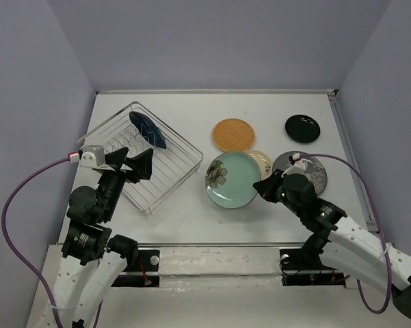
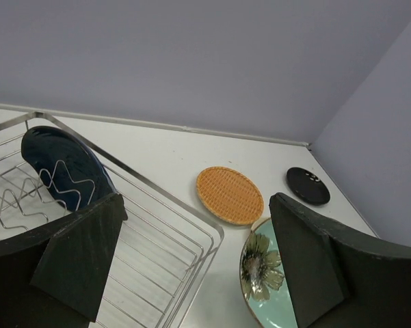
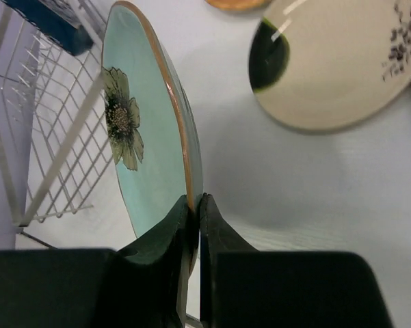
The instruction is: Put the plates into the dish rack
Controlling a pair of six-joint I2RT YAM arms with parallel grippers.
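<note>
The large pale teal plate [image 1: 231, 181] with a flower is held up off the table, right of the dish rack [image 1: 165, 172]. My right gripper [image 1: 263, 186] is shut on its right rim; in the right wrist view the fingertips [image 3: 212, 219] pinch the brown-edged rim of the teal plate [image 3: 147, 143]. A dark blue plate [image 1: 149, 130] stands on edge among the rack's tines. My left gripper [image 1: 131, 164] hangs open over the rack's near side with nothing between its fingers [image 2: 82, 253]. The orange plate [image 1: 232, 134], the black plate [image 1: 302, 128], the cream plate [image 1: 262, 161] and the grey plate [image 1: 313, 171] lie flat on the table.
The white table ends in a raised edge [image 1: 349, 157] on the right and grey walls behind. The right arm [image 1: 328, 222] covers part of the grey plate. The rack's wire rim [image 2: 191, 219] lies close to the teal plate [image 2: 263, 273].
</note>
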